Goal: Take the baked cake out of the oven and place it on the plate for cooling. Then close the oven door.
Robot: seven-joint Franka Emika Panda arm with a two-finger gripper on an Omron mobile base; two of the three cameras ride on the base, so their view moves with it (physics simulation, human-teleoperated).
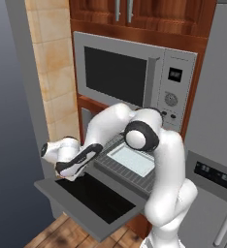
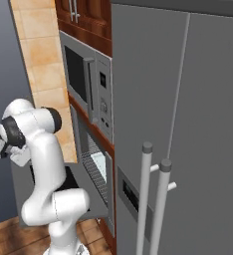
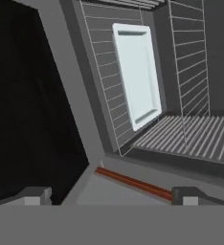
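The oven (image 1: 89, 116) stands open, its oven door (image 1: 50, 188) lying flat with the black glass facing up. A wire rack (image 1: 127, 175) sits inside the oven and carries a pale rectangular tray (image 1: 132, 160). My gripper (image 1: 71, 175) hovers over the door's left end, level with the rack. In the hand view my gripper (image 3: 111, 196) is open, its tips wide apart with nothing between them, facing the tray (image 3: 137, 72) and the rack (image 3: 102, 72). The door's glass (image 3: 28, 95) fills the left of that view. The cake and the plate are out of view.
A grey microwave (image 1: 120, 75) with a keypad sits directly above the oven. A tall grey fridge (image 2: 188, 124) with bar handles stands to the right. A tiled wall strip (image 1: 52, 72) borders the oven's left side. The lowered door juts out over the wooden floor (image 1: 62, 235).
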